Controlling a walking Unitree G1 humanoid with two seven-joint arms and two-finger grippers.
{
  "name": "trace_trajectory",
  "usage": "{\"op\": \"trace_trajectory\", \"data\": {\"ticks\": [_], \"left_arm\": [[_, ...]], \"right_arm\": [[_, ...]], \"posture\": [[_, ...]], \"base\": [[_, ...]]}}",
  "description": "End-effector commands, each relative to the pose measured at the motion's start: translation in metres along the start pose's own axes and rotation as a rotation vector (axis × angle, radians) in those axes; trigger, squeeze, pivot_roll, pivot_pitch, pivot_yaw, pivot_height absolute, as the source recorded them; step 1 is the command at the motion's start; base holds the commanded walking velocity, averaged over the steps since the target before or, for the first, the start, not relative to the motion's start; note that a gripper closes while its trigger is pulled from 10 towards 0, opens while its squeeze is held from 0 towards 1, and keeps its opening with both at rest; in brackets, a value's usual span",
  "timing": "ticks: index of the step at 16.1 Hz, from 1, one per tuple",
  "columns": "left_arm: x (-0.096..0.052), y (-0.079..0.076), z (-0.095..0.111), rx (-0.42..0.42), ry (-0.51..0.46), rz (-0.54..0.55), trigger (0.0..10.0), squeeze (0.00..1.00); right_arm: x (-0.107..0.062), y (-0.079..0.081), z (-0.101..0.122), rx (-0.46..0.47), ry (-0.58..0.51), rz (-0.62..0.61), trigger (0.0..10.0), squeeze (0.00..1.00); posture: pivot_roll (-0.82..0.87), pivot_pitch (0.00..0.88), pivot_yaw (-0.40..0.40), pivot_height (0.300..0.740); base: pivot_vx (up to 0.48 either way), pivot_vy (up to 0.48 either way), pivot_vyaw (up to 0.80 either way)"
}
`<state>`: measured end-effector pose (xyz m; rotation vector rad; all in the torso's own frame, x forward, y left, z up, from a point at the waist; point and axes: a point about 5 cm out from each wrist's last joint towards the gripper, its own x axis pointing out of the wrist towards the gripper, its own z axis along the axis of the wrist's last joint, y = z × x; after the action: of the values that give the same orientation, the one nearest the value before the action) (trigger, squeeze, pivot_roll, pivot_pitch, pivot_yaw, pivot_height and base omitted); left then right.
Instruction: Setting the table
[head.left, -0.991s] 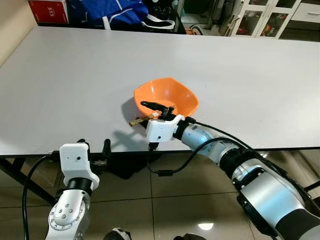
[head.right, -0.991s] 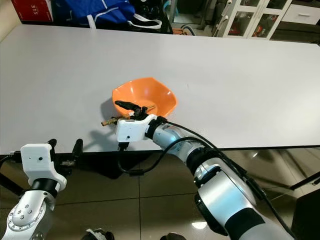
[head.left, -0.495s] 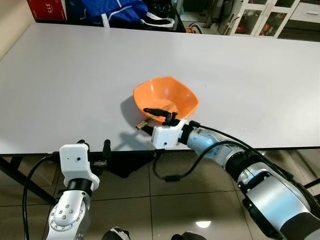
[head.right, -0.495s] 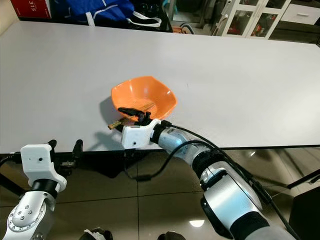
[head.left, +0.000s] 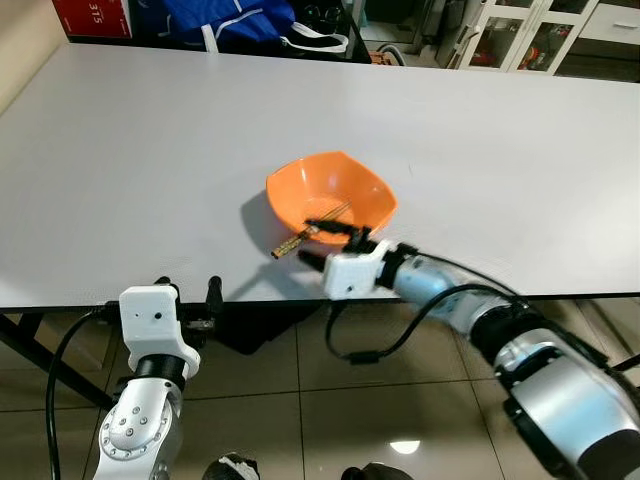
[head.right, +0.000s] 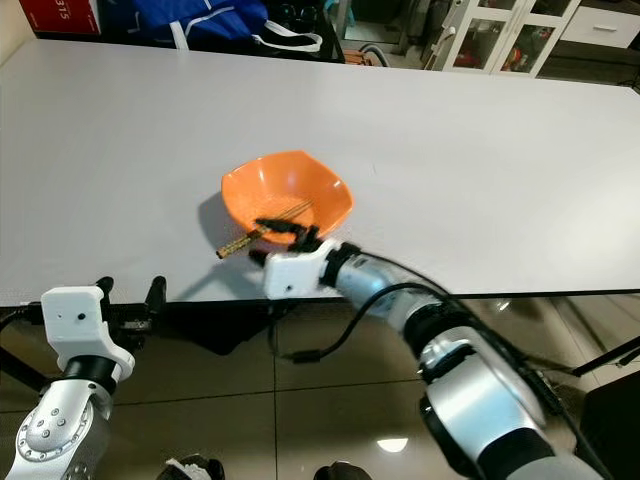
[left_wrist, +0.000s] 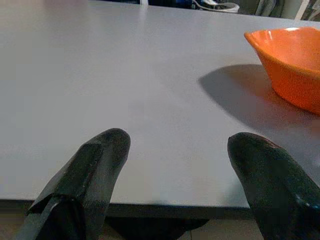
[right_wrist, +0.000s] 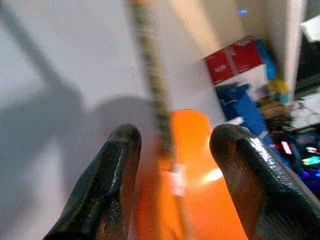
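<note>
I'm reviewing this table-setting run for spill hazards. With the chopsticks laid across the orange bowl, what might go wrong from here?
1. The chopsticks rest over the orange bowl's near rim with their ends jutting out; the open right end effector sits just beside them, so a sideways move might knock them off.
2. The bowl stands close to the table edge; a nudge from the arm could push it toward the drop.

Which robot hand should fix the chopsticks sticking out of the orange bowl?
Probably the right hand. It sits open right beside the orange bowl, with the chopsticks lying between its fingers in its wrist view. The left hand waits open at the table's near edge, farther off.
</note>
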<state>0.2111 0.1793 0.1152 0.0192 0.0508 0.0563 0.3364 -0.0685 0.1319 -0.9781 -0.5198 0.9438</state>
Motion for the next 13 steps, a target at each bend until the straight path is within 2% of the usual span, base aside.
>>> {"op": "trace_trajectory", "data": {"ticks": [1, 4, 7, 10, 12, 13], "left_arm": [[0.001, -0.003, -0.001, -0.003, 0.000, -0.010, 10.0, 0.00], [0.007, -0.004, 0.000, 0.000, -0.006, -0.032, 10.0, 0.00], [0.016, -0.006, 0.002, 0.008, -0.012, -0.072, 10.0, 0.00], [0.022, -0.009, 0.002, 0.012, -0.012, -0.105, 10.0, 0.00], [0.026, -0.012, 0.002, 0.012, -0.014, -0.125, 10.0, 0.00], [0.028, -0.013, 0.002, 0.012, -0.014, -0.133, 10.0, 0.00]], "right_arm": [[-0.006, -0.005, -0.002, 0.001, 0.000, -0.030, 10.0, 0.00], [-0.022, -0.009, -0.011, -0.006, 0.030, -0.042, 10.0, 0.00], [-0.046, -0.012, -0.021, -0.016, 0.068, -0.055, 10.0, 0.00], [-0.064, -0.008, -0.026, -0.015, 0.089, -0.039, 10.0, 0.00], [-0.078, -0.008, -0.031, 0.013, 0.120, -0.062, 10.0, 0.00], [-0.084, -0.011, -0.035, 0.066, 0.151, -0.113, 10.0, 0.00]], "posture": [[-0.03, 0.101, -0.077, 0.740], [-0.06, 0.090, -0.059, 0.740], [-0.10, 0.079, -0.022, 0.740], [-0.13, 0.077, 0.001, 0.740], [-0.15, 0.076, 0.012, 0.740], [-0.16, 0.072, 0.017, 0.740]], "base": [[0.000, 0.000, 0.00], [0.000, 0.000, 0.00], [0.000, 0.000, 0.00], [0.000, 0.000, 0.00], [0.000, 0.000, 0.00], [0.000, 0.000, 0.00]]}}
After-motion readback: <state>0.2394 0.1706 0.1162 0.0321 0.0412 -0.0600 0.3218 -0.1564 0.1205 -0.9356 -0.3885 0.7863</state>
